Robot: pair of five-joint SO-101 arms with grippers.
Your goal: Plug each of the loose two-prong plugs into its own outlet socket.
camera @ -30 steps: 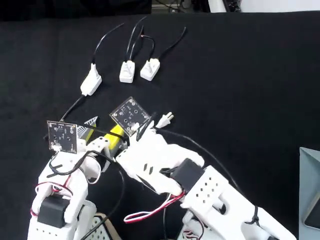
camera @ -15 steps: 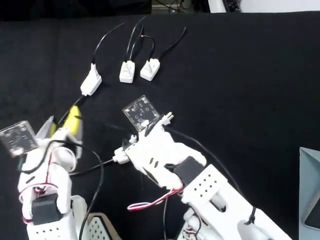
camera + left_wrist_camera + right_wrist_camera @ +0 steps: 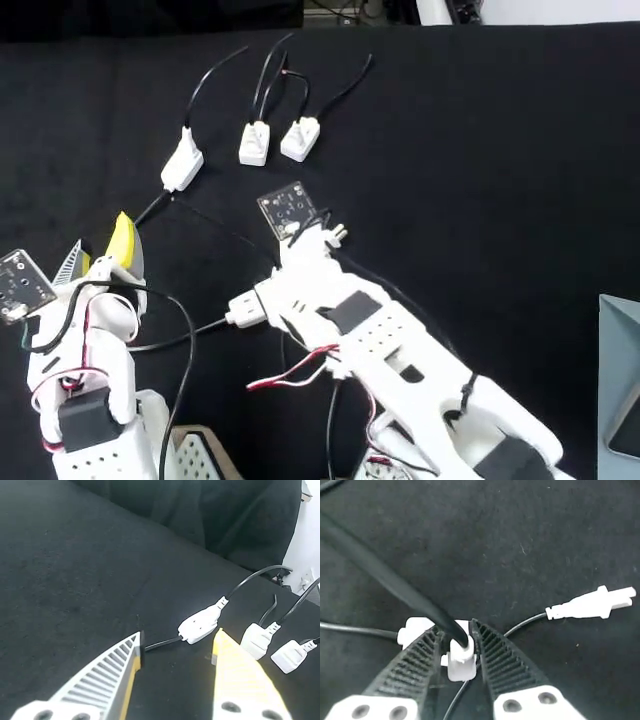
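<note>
The right gripper (image 3: 455, 627) is clamping down near the middle of the desk (image 3: 520, 150), its ribbed fingers pinching in from both sides on a white plug (image 3: 460, 667), with a black cable (image 3: 385, 580) meeting that plug between them. Just beside it, a second plug (image 3: 592, 606) is lying loose on the black surface, two prongs pointing away from the gripper and its thin lead curling back toward the fingers. Over by the desk's left edge, the left gripper (image 3: 178, 636) is hanging wide open with nothing in it, one grey ribbed finger and one yellow finger spread apart and aimed toward the far edge. Ahead of it the long socket (image 3: 200, 625) is lying flat, a black cord trailing from each end. Two more sockets (image 3: 254, 143) and (image 3: 300, 139) are sitting side by side nearer the far edge, well apart from both plugs, their cords running off toward that edge.
</note>
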